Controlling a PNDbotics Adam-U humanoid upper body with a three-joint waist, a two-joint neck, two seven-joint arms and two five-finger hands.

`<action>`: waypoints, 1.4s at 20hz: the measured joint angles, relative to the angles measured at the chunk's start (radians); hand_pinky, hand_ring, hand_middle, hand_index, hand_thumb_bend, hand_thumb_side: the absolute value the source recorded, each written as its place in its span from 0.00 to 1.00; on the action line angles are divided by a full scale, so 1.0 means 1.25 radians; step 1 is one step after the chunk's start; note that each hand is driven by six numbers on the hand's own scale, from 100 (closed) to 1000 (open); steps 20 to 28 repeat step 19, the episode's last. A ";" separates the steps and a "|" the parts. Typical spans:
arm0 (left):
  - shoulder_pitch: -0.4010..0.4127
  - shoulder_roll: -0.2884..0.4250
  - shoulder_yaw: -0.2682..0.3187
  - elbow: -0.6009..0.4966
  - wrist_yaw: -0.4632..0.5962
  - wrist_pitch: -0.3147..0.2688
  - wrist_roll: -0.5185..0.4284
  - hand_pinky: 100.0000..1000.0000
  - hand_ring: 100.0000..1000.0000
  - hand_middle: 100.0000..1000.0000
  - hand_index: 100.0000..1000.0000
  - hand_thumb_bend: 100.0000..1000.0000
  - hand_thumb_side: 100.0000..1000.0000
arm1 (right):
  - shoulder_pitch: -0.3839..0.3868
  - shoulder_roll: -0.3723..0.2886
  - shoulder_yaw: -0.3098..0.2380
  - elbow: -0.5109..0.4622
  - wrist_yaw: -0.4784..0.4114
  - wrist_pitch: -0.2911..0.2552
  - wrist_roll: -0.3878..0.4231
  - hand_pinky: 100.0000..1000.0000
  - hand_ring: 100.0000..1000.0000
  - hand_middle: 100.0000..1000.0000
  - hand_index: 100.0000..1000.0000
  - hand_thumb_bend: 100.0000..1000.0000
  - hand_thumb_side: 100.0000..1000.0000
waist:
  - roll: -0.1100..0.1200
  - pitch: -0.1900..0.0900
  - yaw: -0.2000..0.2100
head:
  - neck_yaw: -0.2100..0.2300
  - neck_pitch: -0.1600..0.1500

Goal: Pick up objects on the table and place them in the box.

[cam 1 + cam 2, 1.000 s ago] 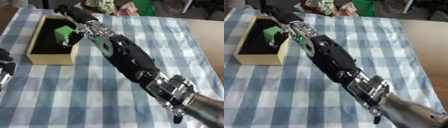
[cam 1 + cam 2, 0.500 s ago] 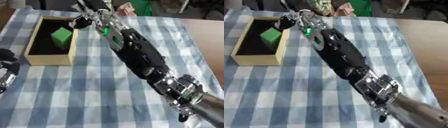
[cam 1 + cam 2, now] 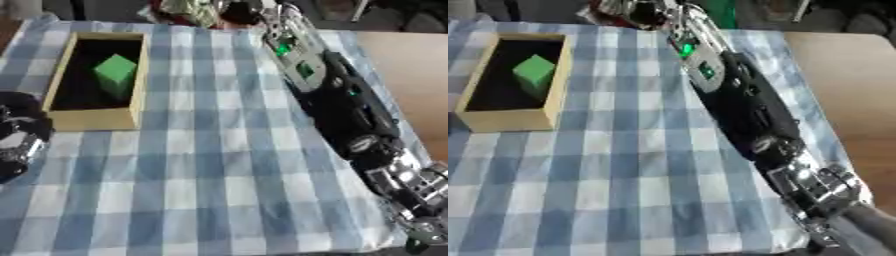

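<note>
A green block (image 3: 115,75) lies inside the wooden box (image 3: 92,118) at the table's far left, touching nothing but the box floor. My right arm (image 3: 337,95) stretches diagonally over the checked cloth. Its hand (image 3: 661,11) is at the far edge, to the right of the box and apart from it, blurred against dark clutter. My left hand (image 3: 17,137) rests at the left edge just in front of the box, fingers relaxed and holding nothing.
The blue-and-white checked cloth (image 3: 210,190) covers the table; bare wood (image 3: 850,90) shows on the right. Crumpled, colourful clutter (image 3: 188,10) sits beyond the far edge, around my right hand.
My right hand has drawn away from over the box towards the far edge on the right. The green block has stayed behind in the box. The camera has shifted too.
</note>
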 measured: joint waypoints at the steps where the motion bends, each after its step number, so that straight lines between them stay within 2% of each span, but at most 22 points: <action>1: 0.001 0.000 0.001 0.000 0.000 0.001 0.002 0.51 0.62 0.57 0.67 0.24 0.00 | 0.015 -0.006 -0.012 -0.007 -0.013 0.006 -0.011 0.62 0.80 0.73 0.83 0.18 0.00 | 0.002 0.000 -0.007 | 0.002 0.000; 8: 0.007 0.000 0.003 0.001 0.000 0.004 0.012 0.51 0.62 0.58 0.71 0.24 0.00 | 0.105 -0.043 -0.084 -0.031 -0.112 0.028 -0.080 0.61 0.79 0.72 0.82 0.13 0.00 | 0.007 -0.001 -0.022 | 0.012 0.001; 12: 0.009 0.000 0.008 0.001 0.000 0.005 0.013 0.51 0.62 0.57 0.72 0.24 0.00 | 0.140 -0.059 -0.114 -0.030 -0.173 0.020 -0.113 0.61 0.79 0.72 0.82 0.13 0.00 | 0.010 -0.004 -0.029 | 0.016 0.001; 13: 0.010 0.000 0.008 0.001 0.000 0.004 0.013 0.52 0.62 0.57 0.72 0.24 0.00 | 0.147 -0.063 -0.118 -0.028 -0.189 0.014 -0.120 0.61 0.79 0.72 0.82 0.10 0.00 | 0.010 -0.005 -0.029 | 0.016 0.001; 14: 0.011 0.000 0.008 0.001 0.000 0.004 0.013 0.52 0.62 0.57 0.72 0.23 0.00 | 0.153 -0.066 -0.121 -0.025 -0.203 0.009 -0.126 0.61 0.79 0.72 0.81 0.13 0.00 | 0.010 -0.005 -0.029 | 0.016 0.001; 19: 0.015 0.000 0.008 0.001 0.000 0.004 0.014 0.52 0.62 0.57 0.71 0.23 0.00 | 0.184 -0.080 -0.126 -0.009 -0.282 -0.021 -0.165 0.60 0.79 0.72 0.81 0.12 0.00 | 0.010 -0.007 -0.032 | 0.017 0.001; 28: 0.015 0.000 0.008 0.001 0.000 0.004 0.014 0.52 0.62 0.57 0.71 0.23 0.00 | 0.184 -0.080 -0.126 -0.009 -0.282 -0.021 -0.165 0.60 0.79 0.72 0.81 0.12 0.00 | 0.010 -0.007 -0.032 | 0.017 0.001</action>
